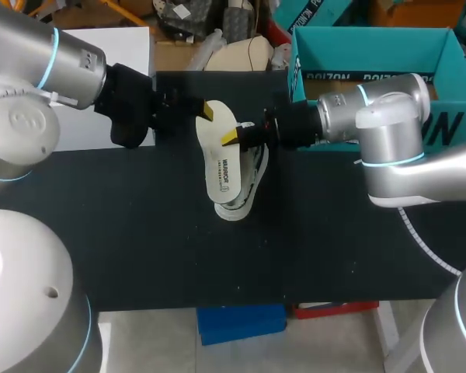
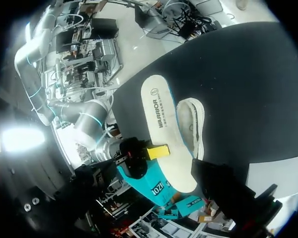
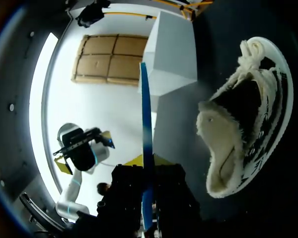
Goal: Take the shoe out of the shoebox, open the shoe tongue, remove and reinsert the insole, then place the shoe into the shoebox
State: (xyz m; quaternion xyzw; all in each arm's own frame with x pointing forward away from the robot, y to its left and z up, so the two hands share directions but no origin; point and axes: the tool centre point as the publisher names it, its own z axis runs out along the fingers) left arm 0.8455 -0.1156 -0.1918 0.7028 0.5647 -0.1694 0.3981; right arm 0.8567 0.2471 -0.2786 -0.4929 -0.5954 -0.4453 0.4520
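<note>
Dark lettering is printed lengthwise on the white insole [image 1: 221, 163], and white lettering is seen on the outer wall of the teal shoebox [image 1: 357, 43]; neither is read off here. The insole is held out of the shoe, above the black table [image 1: 140, 233], its printed face turned up towards the head camera. It is pinched at its side edge by the right gripper [image 1: 234, 138]: in the right wrist view the insole [image 3: 146, 124] is seen edge-on as a thin blue line, with the yellow fingertips [image 3: 134, 159] pressed against it from both sides, only narrowly apart. In the left wrist view one yellow tip of that gripper is seen lying on the insole [image 2: 161, 114]. The left gripper [image 1: 208, 111] is placed at the insole's far end, touching it; the insole is not gripped there. The shoe [image 1: 256, 167], white with a fleecy lining, is left on the table just under the insole, outside the shoebox and apart from it, its opening turned towards the right gripper [image 3: 148, 161]. A white box [image 1: 128, 47] is set at the table's far left corner.
</note>
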